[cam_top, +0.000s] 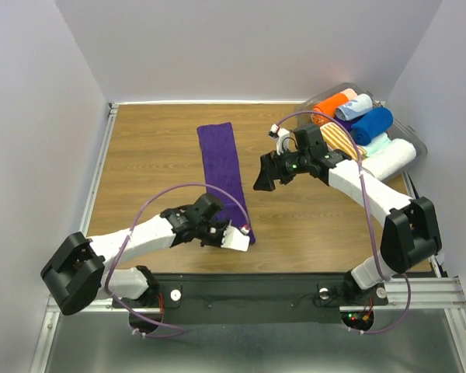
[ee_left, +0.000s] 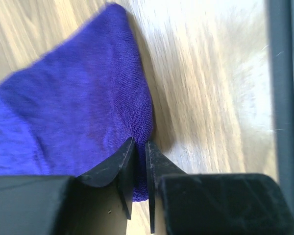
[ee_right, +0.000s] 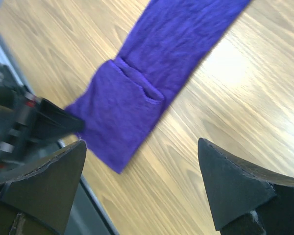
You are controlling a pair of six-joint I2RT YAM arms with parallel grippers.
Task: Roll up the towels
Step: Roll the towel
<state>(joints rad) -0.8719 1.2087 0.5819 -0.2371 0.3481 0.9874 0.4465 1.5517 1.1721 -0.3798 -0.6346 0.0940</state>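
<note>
The dark purple towel (cam_top: 221,159) lies flat on the wooden table as a long narrow strip, and its near end (ee_right: 120,105) is folded over once. My left gripper (cam_top: 241,231) is at that near end. In the left wrist view its jaws stand almost together with the purple cloth (ee_left: 78,98) pinched between them, so my left gripper (ee_left: 139,147) is shut on the towel. My right gripper (cam_top: 266,177) hovers just right of the strip's middle. It is wide open (ee_right: 142,142) and holds nothing. A royal blue towel (cam_top: 371,124) sits rolled in the bin.
A clear plastic bin (cam_top: 415,140) at the back right holds rolled cloths: an orange one (cam_top: 330,105), a pale blue one (cam_top: 353,107), an orange-and-white striped one (cam_top: 343,138) and a white one (cam_top: 392,159). A metal rail (cam_top: 443,291) runs along the near edge.
</note>
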